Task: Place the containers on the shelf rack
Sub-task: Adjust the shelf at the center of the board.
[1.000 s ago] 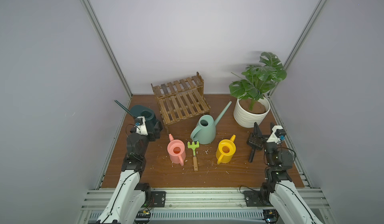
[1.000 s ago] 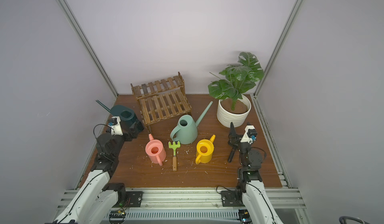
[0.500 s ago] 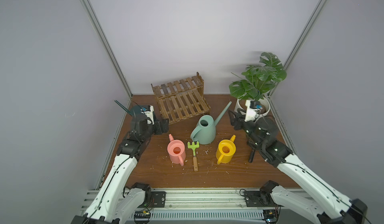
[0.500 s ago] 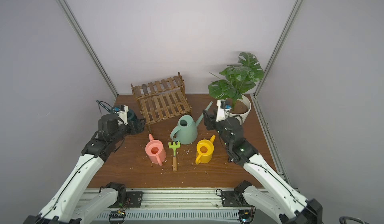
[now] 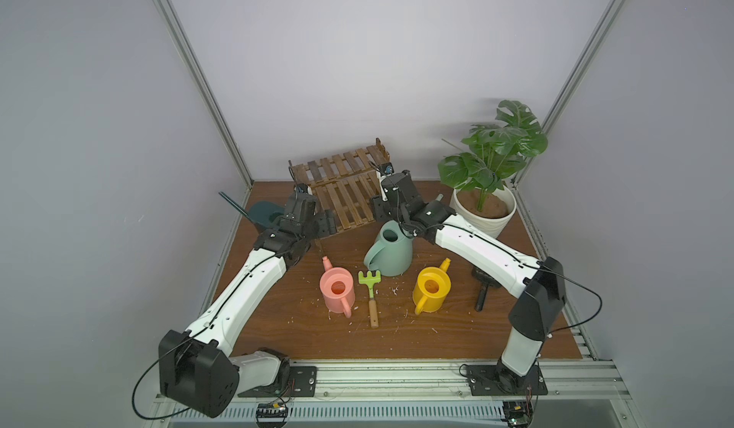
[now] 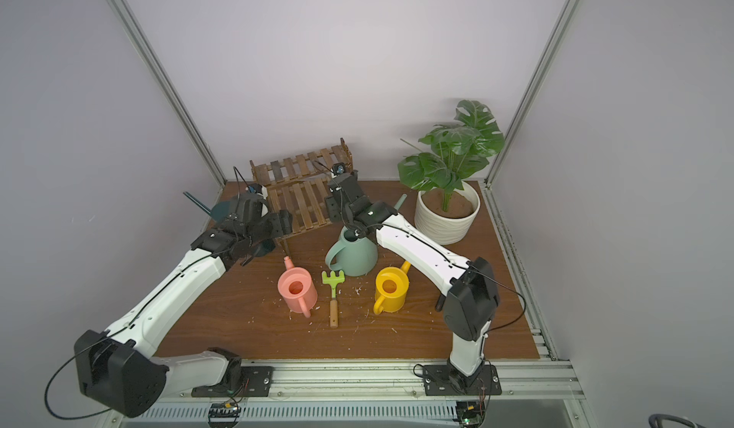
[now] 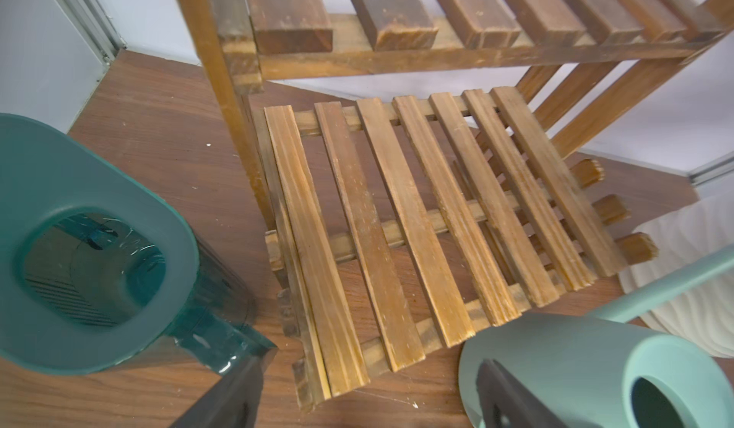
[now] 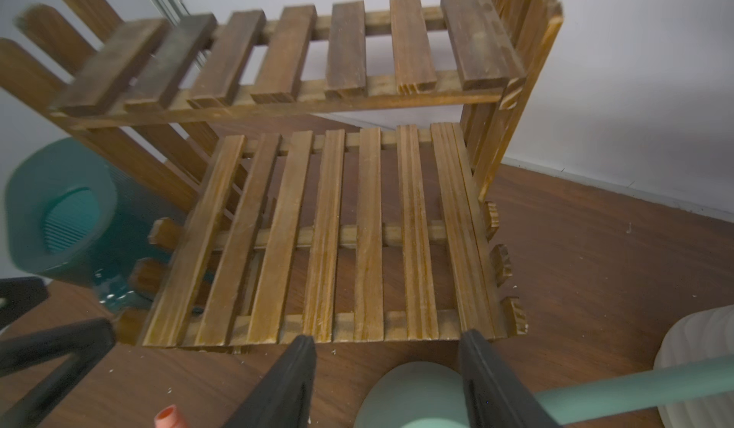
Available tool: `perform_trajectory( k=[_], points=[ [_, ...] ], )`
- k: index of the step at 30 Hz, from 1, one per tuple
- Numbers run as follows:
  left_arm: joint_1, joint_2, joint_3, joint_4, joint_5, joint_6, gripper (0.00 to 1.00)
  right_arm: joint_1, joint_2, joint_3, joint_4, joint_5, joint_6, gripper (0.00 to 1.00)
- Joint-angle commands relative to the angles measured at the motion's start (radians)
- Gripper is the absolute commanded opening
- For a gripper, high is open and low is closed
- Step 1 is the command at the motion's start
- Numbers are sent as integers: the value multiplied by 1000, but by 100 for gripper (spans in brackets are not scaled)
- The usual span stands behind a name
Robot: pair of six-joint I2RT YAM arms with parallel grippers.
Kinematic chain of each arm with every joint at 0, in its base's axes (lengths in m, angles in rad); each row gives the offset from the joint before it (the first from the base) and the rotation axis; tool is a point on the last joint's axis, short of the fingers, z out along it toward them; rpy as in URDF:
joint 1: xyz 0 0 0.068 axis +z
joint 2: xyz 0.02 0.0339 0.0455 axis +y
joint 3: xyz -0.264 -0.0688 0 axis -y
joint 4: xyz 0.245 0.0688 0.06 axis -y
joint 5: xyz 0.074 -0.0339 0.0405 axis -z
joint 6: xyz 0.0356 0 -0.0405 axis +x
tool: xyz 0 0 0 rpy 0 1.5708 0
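At the back of the table [image 5: 456, 338], before the shelf rack [image 5: 345, 191], we see both arms stretched forward from their bases, forearms slanting inward toward the rack's lower tier. The left gripper [image 7: 373, 360] hangs with its jaws wide apart and empty, just beside the dark teal can [image 5: 264, 217], which stands left of the rack. The right gripper [image 8: 387, 336] holds its jaws parted at the front of the rack, above the mint green can [image 5: 391, 253], not closed on it; the pink can [image 5: 337, 291] and yellow can [image 5: 431, 289] stand nearer the front, all four on the table.
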Motion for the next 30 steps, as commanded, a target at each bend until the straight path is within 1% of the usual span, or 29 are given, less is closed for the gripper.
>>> perform_trajectory(
  k=[1,3,5,9,15,18,24,30],
  points=[
    [-17,33,36,-48,-50,-8,86,-31,59,97,-138,26,-6,58],
    [-18,55,41,-50,-56,-7,85,-45,117,166,-173,30,-12,55],
    [-18,70,39,-49,-57,-8,84,-52,173,240,-221,51,-24,54],
    [-18,99,43,-48,-15,-18,76,-74,266,329,-278,63,-38,51],
    [-17,128,42,-47,-49,-18,74,-98,301,337,-288,69,-41,51],
    [-15,138,46,-48,-61,-15,74,-106,306,334,-298,77,-43,54],
    [-8,171,48,-48,-58,-12,73,-117,309,333,-294,73,-45,56],
    [-7,201,69,-46,-40,12,66,-153,338,335,-292,25,-51,54]
  ],
)
